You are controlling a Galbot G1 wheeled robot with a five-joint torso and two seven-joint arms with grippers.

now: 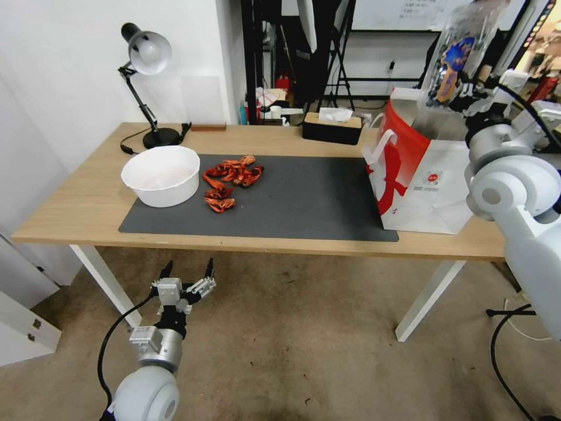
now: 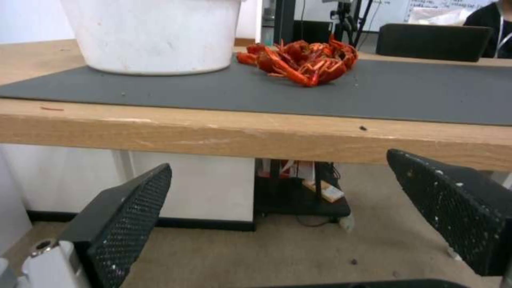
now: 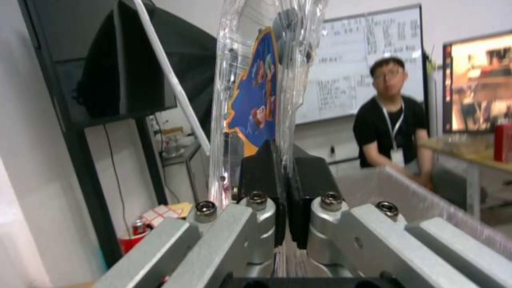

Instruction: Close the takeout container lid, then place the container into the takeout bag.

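Note:
My right gripper (image 1: 467, 90) is raised at the far right, shut on the takeout container (image 1: 461, 52), a clear plastic clamshell with a blue and orange label. It holds the container on edge in the air, above the open top of the takeout bag (image 1: 421, 175), which stands white and red on the table's right end. In the right wrist view the black fingers (image 3: 261, 172) of that gripper (image 3: 285, 160) pinch the container's (image 3: 267, 80) lower edge, and the lid lies flat against the other half. My left gripper (image 1: 187, 272) (image 2: 278, 160) hangs open below the table's front edge.
A white bowl (image 1: 160, 174) and a pile of red crayfish (image 1: 231, 178) sit on the left part of the grey mat (image 1: 292, 199). A black tissue box (image 1: 331, 127) and a desk lamp (image 1: 146, 58) stand along the back edge.

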